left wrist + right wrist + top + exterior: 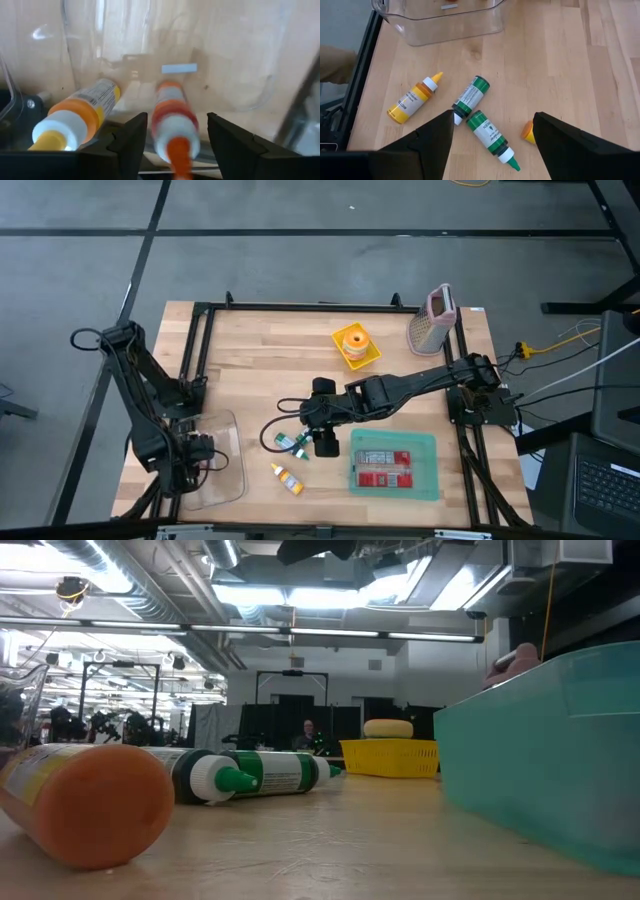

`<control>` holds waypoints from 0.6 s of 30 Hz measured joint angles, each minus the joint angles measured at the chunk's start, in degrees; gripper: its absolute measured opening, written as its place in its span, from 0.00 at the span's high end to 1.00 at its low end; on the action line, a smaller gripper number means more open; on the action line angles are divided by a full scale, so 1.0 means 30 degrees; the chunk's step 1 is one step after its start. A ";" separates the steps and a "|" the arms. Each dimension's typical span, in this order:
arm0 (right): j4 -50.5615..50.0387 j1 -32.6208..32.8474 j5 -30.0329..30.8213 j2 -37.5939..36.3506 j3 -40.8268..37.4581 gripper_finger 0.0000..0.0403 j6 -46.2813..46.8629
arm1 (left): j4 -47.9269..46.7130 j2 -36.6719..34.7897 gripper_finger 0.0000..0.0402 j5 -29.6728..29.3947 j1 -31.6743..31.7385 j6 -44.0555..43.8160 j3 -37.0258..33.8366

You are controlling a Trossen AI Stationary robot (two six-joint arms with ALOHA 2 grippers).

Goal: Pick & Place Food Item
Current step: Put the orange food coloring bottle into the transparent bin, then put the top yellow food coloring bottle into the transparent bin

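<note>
Left pincer (176,145) released over red-orange bottle (172,120) in clear plastic bin (222,470); right pincer (492,145) spread above two green bottles (480,112) on bench (270,370).

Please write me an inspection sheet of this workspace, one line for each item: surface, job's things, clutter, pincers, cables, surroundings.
Surface: wooden table in a black frame.
Job's things: two green bottles and a yellow bottle lie on the wood; a yellow-tipped and an orange-tipped bottle lie in the clear bin.
Clutter: teal box with a red pack, grater, yellow basket holding a round item.
Pincers: left pincer open inside the bin, astride a bottle; right pincer open above the green bottles.
Cables: black cable loops by the right wrist; yellow and white cables off the table's right.
Surroundings: grey floor; a person far behind in the low view.
</note>
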 joint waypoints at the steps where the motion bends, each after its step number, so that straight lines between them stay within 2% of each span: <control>1: -0.0007 0.0000 0.0000 0.0000 0.0000 0.34 0.0000 | -0.0007 -0.0108 0.48 -0.0218 0.0000 -0.0007 0.0143; 10: -0.0007 0.0000 -0.0007 0.0000 0.0000 0.34 0.0000 | -0.0146 -0.0390 0.46 -0.0602 0.0000 -0.0181 0.0500; 15: -0.0007 0.0000 -0.0061 0.0000 0.0000 0.34 0.0000 | 0.0067 -0.0534 0.46 -0.2377 0.0002 0.0362 0.0527; 18: -0.0007 0.0000 -0.0066 0.0000 0.0000 0.34 -0.0001 | -0.0129 -0.0572 0.47 -0.4082 0.0055 0.1236 0.1228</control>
